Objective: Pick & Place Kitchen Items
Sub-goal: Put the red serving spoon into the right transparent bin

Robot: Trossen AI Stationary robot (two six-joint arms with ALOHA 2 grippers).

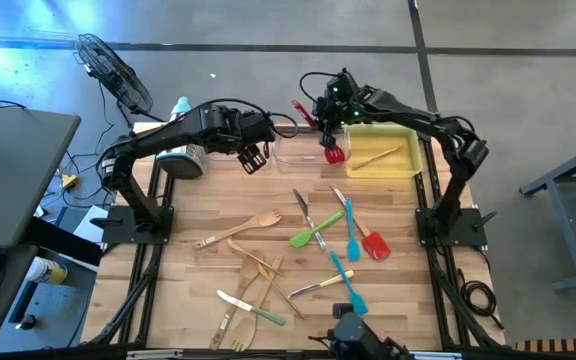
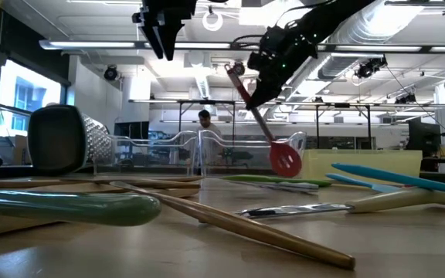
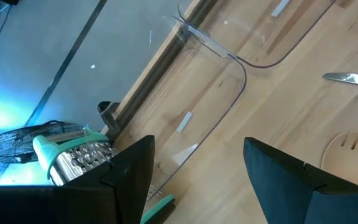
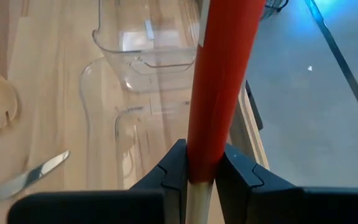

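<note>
My right gripper [image 1: 325,120] is at the back of the table, shut on a red slotted spatula [image 1: 332,150]. The spatula's head [image 2: 286,158] hangs by the right end of the clear tray [image 1: 298,150], next to the yellow tray [image 1: 408,165]. My left gripper [image 1: 253,157] hangs open in the air above the clear tray's left end, with nothing between its fingers. The other kitchen items lie flat on the wooden table: a wooden fork [image 1: 248,227], a green spatula [image 1: 313,233], a blue spatula [image 1: 351,235], a red spatula [image 1: 373,243] and small knives [image 1: 303,207]. My right gripper pinches the red spatula's handle [image 4: 205,140] between its two fingers, around the handle's middle, at the lower end of the red grip. The fingers slant down from the right. The spatula hangs tilted below them, head lowest. Whether the head touches a tray cannot be told.
A wooden utensil [image 1: 378,157] lies in the yellow tray. A steel grater [image 1: 183,160] with a teal handle lies at the back left, close to my left gripper. More wooden utensils [image 1: 253,272] and a blue spatula [image 1: 348,285] lie crossed near the front edge.
</note>
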